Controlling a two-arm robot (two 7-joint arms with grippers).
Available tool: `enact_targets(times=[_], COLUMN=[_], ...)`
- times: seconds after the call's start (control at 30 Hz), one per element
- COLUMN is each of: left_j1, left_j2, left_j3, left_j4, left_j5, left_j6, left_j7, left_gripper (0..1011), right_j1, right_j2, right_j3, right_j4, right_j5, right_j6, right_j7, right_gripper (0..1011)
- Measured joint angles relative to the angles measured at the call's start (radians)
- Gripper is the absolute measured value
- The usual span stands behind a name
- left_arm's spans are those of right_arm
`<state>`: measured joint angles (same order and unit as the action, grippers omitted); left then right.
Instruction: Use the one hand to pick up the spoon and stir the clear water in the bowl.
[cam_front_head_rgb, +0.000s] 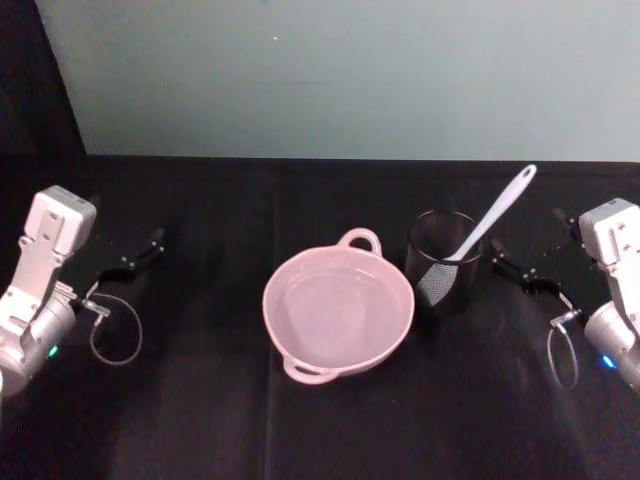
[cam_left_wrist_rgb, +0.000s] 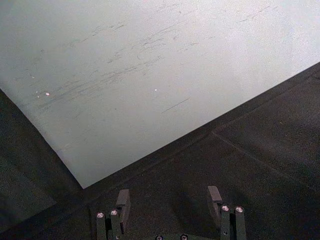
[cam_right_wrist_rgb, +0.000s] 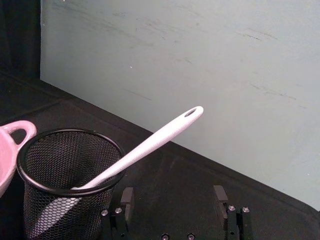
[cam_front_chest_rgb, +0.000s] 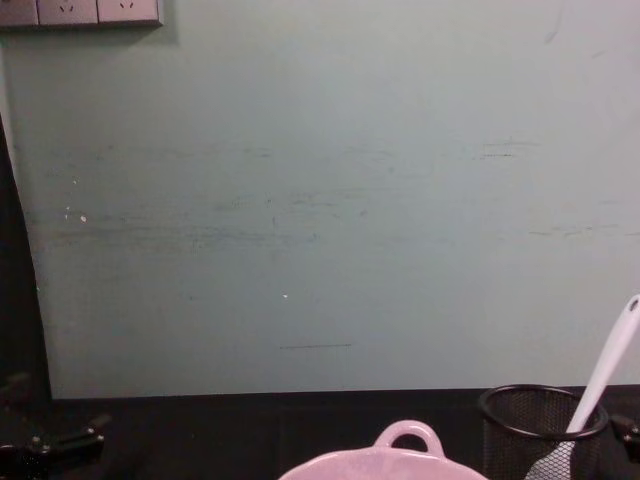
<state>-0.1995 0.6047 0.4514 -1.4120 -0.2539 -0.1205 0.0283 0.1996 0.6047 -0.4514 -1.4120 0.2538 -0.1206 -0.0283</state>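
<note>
The left tool (cam_left_wrist_rgb: 169, 192) and right tool (cam_right_wrist_rgb: 173, 190), both wide, flank one bowl (cam_front_head_rgb: 283, 278), one cup (cam_front_head_rgb: 440, 285), one spoon (cam_front_head_rgb: 495, 215).

My left arm (cam_front_head_rgb: 40, 285) sits low at my left side, its white wrist angled inward; my left gripper (cam_left_wrist_rgb: 169, 200) points forward and slightly toward my middle, its two black fingers (cam_left_wrist_rgb: 122, 201) spread well apart, empty; my right arm (cam_front_head_rgb: 615, 295) mirrors that pose at my right side; my right gripper (cam_right_wrist_rgb: 172, 197) likewise faces inward, jaws parted, empty.
</note>
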Motion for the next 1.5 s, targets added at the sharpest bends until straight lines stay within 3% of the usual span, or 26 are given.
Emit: enact_targets(times=[0.97,1.2,1.33,1.5], left_j1=[0.0,0.0,0.0,0.0], left_j2=[0.0,0.0,0.0,0.0], left_j3=[0.0,0.0,0.0,0.0], left_j4=[0.0,0.0,0.0,0.0], left_j5=[0.0,0.0,0.0,0.0], left_j6=[0.0,0.0,0.0,0.0], left_j7=[0.0,0.0,0.0,0.0], left_gripper=[1011,1011,1011,1011], right_j1=[0.0,-0.065,-0.127,-0.16], right_j2=[0.0,0.028,0.049,0.046], right_j3=[0.0,0.042,0.082,0.118], right_j4=[0.0,-0.064,-0.121,-0.154], right_j5=[0.0,0.008,0.033,0.077], right_j6=[0.0,0.002,0.002,-0.018], right_j7=[0.0,0.0,0.0,0.011], right_gripper=[1002,1002,1002,1002])
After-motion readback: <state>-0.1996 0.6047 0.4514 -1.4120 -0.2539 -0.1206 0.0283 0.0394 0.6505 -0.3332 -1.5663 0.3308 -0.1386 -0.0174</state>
